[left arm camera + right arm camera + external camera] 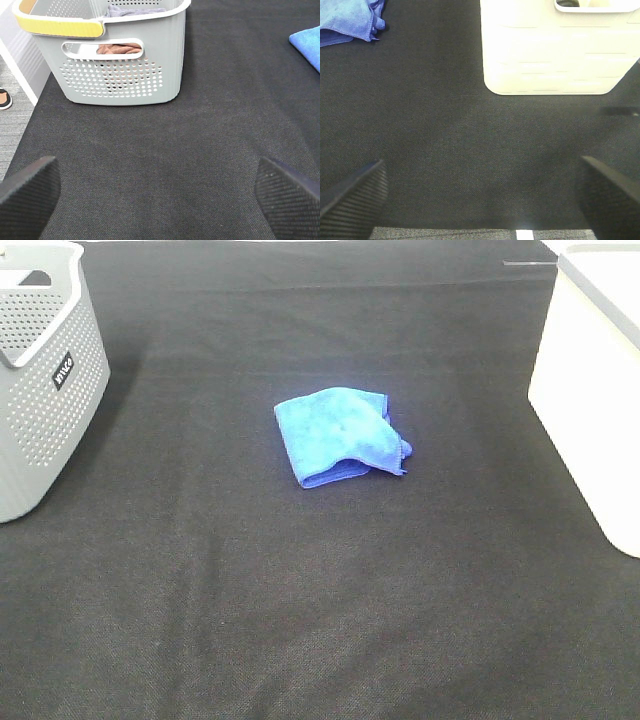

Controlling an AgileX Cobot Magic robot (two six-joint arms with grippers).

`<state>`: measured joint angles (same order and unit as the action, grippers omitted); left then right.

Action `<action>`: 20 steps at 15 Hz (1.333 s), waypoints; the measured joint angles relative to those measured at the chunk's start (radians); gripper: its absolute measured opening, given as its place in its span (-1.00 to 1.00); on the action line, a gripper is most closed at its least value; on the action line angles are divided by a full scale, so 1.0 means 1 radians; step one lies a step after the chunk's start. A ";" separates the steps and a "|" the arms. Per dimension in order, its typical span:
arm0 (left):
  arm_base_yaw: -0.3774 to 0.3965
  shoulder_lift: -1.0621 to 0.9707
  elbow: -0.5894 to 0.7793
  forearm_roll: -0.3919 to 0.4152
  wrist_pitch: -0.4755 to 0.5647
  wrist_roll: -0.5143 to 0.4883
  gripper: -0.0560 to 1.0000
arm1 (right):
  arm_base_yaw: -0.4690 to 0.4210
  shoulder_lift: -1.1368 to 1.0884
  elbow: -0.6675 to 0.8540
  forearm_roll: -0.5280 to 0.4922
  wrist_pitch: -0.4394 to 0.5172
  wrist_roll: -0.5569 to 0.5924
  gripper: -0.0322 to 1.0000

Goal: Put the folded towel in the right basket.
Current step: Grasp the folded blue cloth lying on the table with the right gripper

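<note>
The folded blue towel (pixel 342 434) lies on the black table cloth near the middle of the exterior high view. Its edge shows in the left wrist view (pixel 309 44) and a corner in the right wrist view (pixel 350 20). The white right basket (pixel 590 390) stands at the right edge, its wall filling part of the right wrist view (pixel 555 50). Neither arm shows in the exterior high view. My left gripper (pixel 160 200) is open and empty over bare cloth. My right gripper (pixel 482 200) is open and empty, apart from the towel and the basket.
A grey perforated basket (pixel 40 380) with a black label stands at the far left. In the left wrist view (pixel 115 60) it has a yellow handle and cloths inside. The table's front edge shows in the right wrist view (pixel 470 232).
</note>
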<state>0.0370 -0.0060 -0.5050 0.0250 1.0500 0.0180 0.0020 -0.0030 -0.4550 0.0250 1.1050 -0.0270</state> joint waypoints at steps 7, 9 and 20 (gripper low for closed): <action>0.000 0.000 0.000 0.000 0.000 0.000 0.98 | 0.000 0.000 0.000 0.000 0.000 0.000 0.96; 0.000 0.000 0.000 0.000 0.000 0.000 0.98 | 0.000 0.000 0.000 0.000 0.000 0.000 0.96; 0.000 0.000 0.000 -0.025 0.000 0.045 0.98 | 0.000 0.000 0.000 0.001 0.000 0.000 0.96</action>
<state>0.0370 -0.0060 -0.5050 0.0000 1.0500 0.0630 0.0020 -0.0030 -0.4550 0.0260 1.1050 -0.0270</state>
